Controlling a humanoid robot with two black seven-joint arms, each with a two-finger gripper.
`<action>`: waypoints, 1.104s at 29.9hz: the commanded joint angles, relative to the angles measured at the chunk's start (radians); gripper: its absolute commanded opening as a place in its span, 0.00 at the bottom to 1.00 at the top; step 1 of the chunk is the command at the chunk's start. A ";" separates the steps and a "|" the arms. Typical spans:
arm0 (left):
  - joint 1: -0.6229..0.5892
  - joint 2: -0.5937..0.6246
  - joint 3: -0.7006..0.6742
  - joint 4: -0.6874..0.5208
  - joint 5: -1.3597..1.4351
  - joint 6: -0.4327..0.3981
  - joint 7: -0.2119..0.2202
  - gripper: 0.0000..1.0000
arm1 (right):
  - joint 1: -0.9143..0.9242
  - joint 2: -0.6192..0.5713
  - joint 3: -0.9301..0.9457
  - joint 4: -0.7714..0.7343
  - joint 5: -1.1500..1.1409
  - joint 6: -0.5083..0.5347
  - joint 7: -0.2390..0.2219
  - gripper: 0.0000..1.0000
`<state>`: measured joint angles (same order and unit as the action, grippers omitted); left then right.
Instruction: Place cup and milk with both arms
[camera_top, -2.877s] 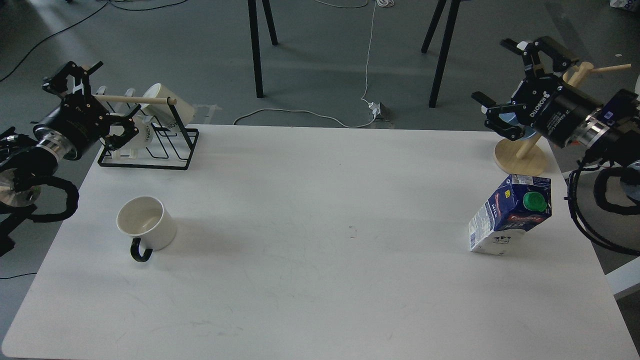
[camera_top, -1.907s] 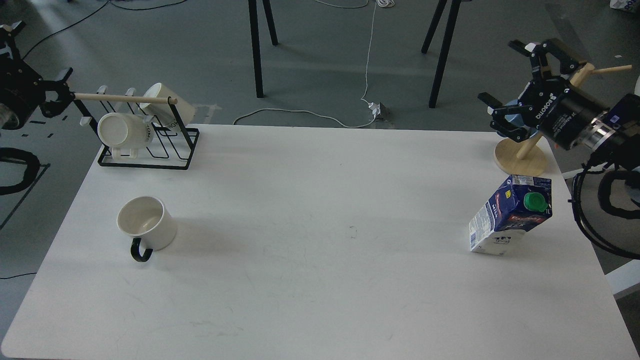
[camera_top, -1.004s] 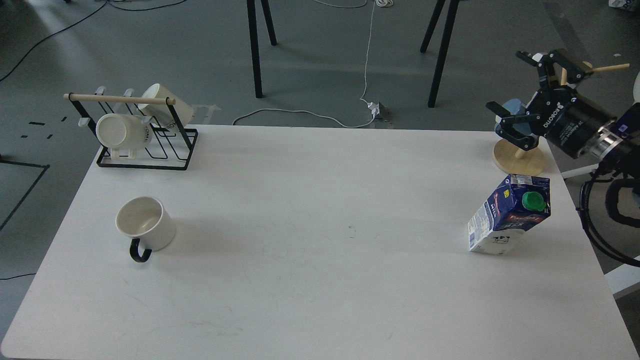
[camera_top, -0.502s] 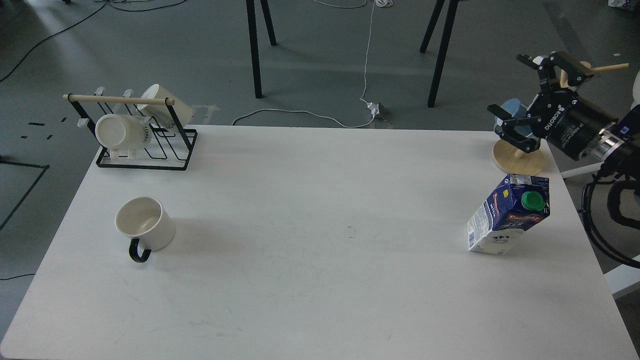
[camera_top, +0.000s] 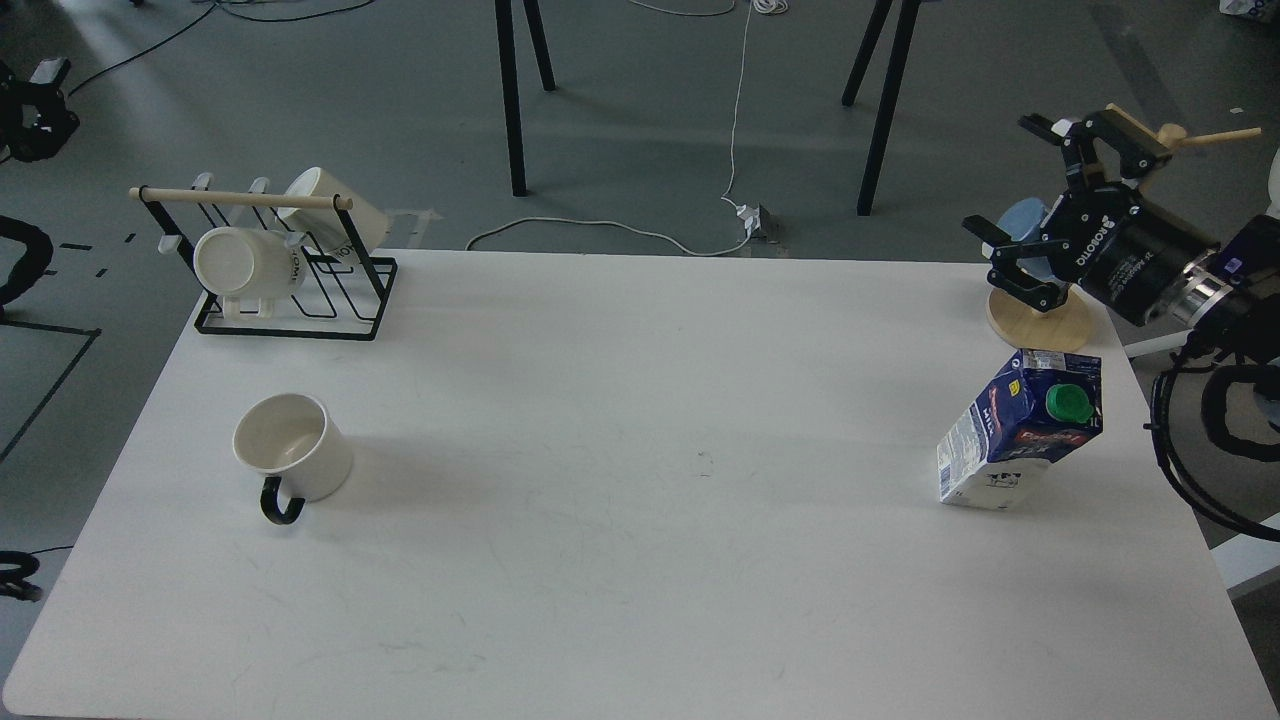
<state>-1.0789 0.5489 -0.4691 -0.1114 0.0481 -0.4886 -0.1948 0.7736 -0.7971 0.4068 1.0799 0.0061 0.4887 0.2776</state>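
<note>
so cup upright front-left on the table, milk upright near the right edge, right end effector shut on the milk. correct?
Not quite. In the head view the right end effector is open and holds nothing; it hangs past the table's far right corner, apart from the milk. The cup and milk stand as you say.

Robot lab: grey floor (camera_top: 640, 130) with taped marks and loose cables (camera_top: 620, 232) beyond white desk (camera_top: 640, 560); black stand legs (camera_top: 512, 95).
</note>
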 joint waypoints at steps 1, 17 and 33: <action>0.008 0.019 0.009 -0.155 0.006 0.000 0.000 1.00 | 0.001 0.004 0.000 0.002 0.000 0.000 0.000 1.00; 0.137 0.305 -0.028 -0.840 0.220 0.000 -0.009 1.00 | -0.002 0.003 0.000 -0.002 -0.014 0.000 0.000 1.00; 0.490 0.325 -0.658 -1.086 0.916 0.000 -0.044 0.99 | -0.037 0.004 0.006 -0.003 -0.014 0.000 0.003 1.00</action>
<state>-0.6504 0.8718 -1.0638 -1.1365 0.8540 -0.4888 -0.2225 0.7456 -0.7918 0.4078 1.0754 -0.0077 0.4887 0.2795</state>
